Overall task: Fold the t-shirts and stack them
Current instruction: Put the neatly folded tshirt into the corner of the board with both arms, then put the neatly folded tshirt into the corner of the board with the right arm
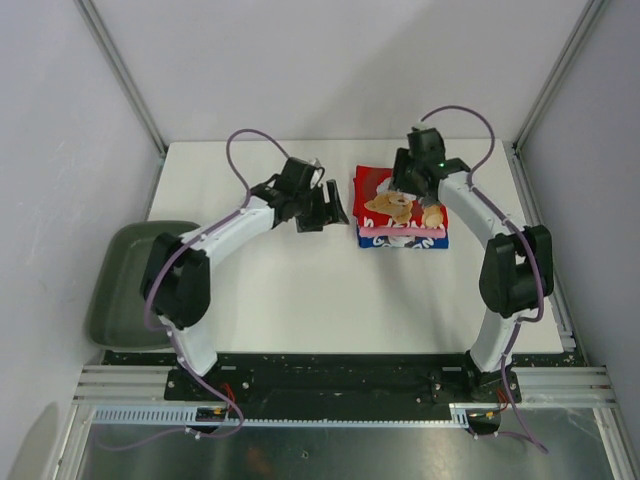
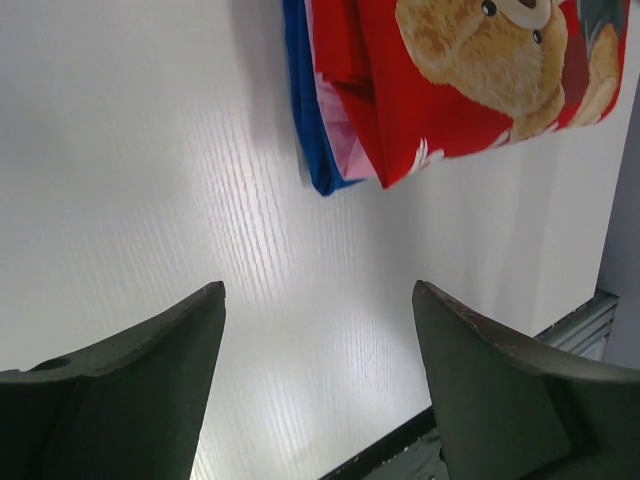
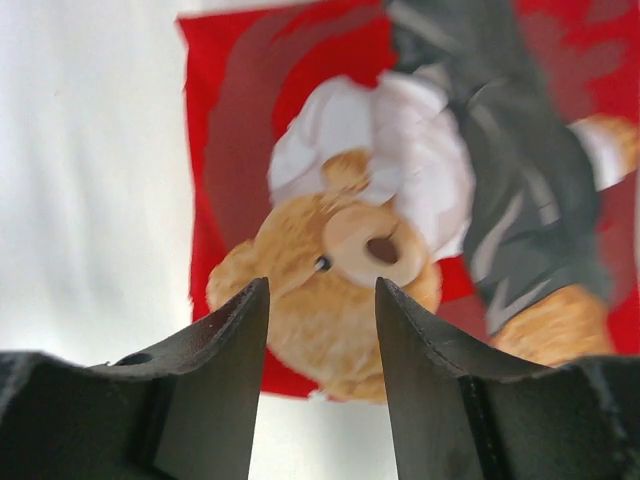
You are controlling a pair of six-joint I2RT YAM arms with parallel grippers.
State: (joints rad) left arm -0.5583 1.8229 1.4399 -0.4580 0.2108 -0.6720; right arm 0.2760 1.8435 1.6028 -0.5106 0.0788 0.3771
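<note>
Three stacked t-shirts (image 1: 378, 205) beneath right gripper (image 3: 320, 290), half-parted, empty, left gripper (image 2: 318, 292) beside, wide, empty

A white table (image 1: 300, 300) with a fine, wood-like grain takes up the middle of the enclosure, and its matt top shows a mild sheen under even, diffuse light with only soft shadows. Pale grey walls (image 1: 330, 60) close it in at the back and on both sides, joined at the back corners by slanting aluminium posts (image 1: 118, 70). A grey-green tray (image 1: 112, 295) lies at the table's left edge. Along the near edge run a black base plate (image 1: 340, 372), aluminium rails (image 1: 120, 385), a slotted cable duct (image 1: 330, 418) and a brushed metal sheet (image 1: 350, 455).
</note>
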